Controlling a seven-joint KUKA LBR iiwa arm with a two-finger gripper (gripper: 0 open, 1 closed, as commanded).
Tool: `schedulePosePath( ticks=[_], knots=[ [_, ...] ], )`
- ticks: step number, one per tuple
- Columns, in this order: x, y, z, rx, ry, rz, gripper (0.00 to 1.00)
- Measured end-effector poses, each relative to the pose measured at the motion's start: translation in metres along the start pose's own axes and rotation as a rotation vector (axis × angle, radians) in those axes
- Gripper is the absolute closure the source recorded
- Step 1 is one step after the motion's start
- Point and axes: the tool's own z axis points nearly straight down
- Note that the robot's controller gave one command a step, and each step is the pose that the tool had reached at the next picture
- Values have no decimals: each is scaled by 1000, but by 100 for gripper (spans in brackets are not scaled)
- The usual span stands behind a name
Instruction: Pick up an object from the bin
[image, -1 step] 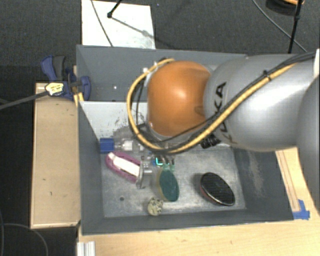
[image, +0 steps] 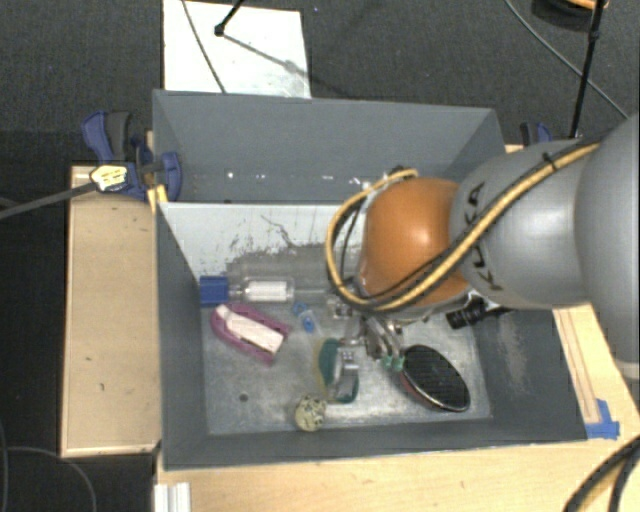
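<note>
My gripper hangs below the arm's orange cover, low over the front middle of the bin floor. A small teal curved thing lies right against it, on its left and partly under it. Just to the right, a black oval brush with a dotted face and a red-green end lies flat on the floor. A little speckled yellowish ball rests near the front wall, below and left of the gripper.
A purple and white packet lies at the left. Behind it a clear bottle with a blue cap rests along the back wall. A tiny blue piece sits between them and the gripper. The arm covers the bin's right rear.
</note>
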Motion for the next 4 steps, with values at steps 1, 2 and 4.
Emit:
schedulePosePath(
  ticks=[1,2,4],
  knots=[
    [16,-33,53,-13,-31,81,0],
    [15,-29,50,-18,-36,82,100],
    [4,-8,-167,-9,-16,85,100]
  ],
)
